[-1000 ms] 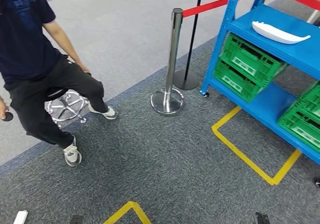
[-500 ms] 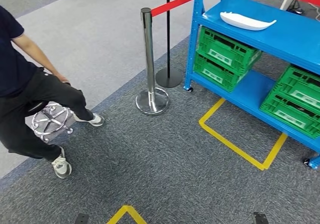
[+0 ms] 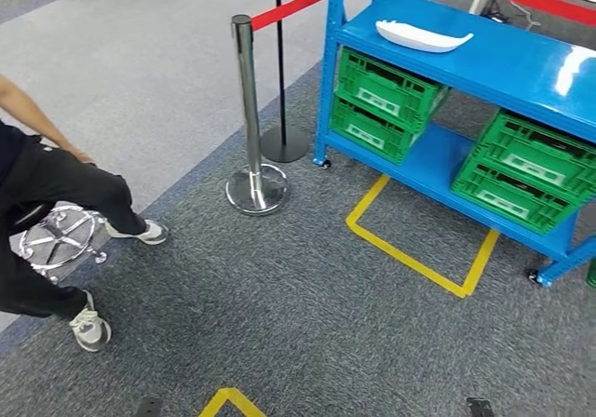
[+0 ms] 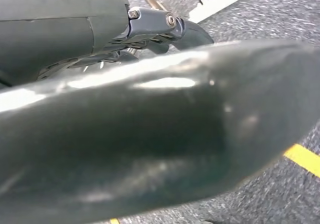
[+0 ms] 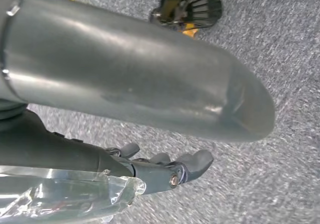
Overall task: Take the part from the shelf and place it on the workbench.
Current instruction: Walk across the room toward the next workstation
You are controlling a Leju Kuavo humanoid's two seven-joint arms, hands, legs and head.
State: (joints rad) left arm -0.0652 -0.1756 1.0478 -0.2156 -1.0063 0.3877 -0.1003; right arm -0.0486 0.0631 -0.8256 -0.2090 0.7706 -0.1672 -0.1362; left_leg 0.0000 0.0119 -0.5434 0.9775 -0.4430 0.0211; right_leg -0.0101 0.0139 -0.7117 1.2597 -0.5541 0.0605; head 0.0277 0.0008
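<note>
White part lying flat on top level of blue shelf at upper right of the head view, green crates on the level below, nothing touching the part. Left hand and right hand hanging over grey carpet, fingers slightly bent, grasping nothing. At left edge, seated person; chrome post near middle.

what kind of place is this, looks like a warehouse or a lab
Probably a robot test area set up like a warehouse: a blue shelf holding green crates and a white part, a roped stanchion, yellow floor tape.
</note>
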